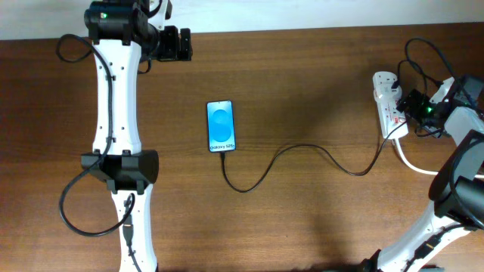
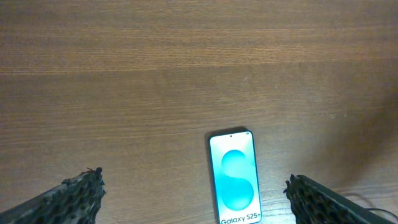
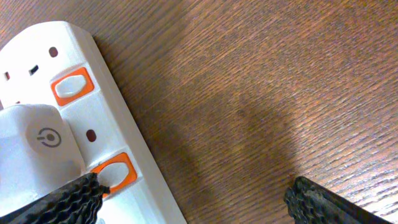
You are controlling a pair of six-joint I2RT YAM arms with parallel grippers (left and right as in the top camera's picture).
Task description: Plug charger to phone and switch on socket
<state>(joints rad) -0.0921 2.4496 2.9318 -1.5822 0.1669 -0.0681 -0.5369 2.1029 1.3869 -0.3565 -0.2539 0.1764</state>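
The right tool (image 3: pixel 196 202) has its jaws spread wide and holds nothing. Its left finger (image 3: pixel 62 202) sits right at the nearer orange-rimmed switch (image 3: pixel 115 173) of the socket (image 3: pixel 37 62). The other finger hangs over bare table (image 3: pixel 280 93), well off to the side. A second switch (image 3: pixel 71 87) lies further ahead of that finger. A white adapter (image 3: pixel 31 140) stands between the two, close above the fingertip.

The charger (image 1: pixel 302 147) runs from the socket side to the bottom edge of the phone (image 1: pixel 221 126), and it looks plugged in. So the step in hand is probably the switch. To press it well, bring the finger down squarely on the rocker's raised end. Keep clear of the adapter body, and push straight so the light socket does not slide or tip. Whether the rocker is already on cannot be told.

The left tool (image 2: pixel 196 199) is also spread apart and empty, with the phone lying on the table well below its fingers.

The phone's lit screen reads "Galaxy S25+". The adapter shows only a grey power symbol, and no other writing is legible.
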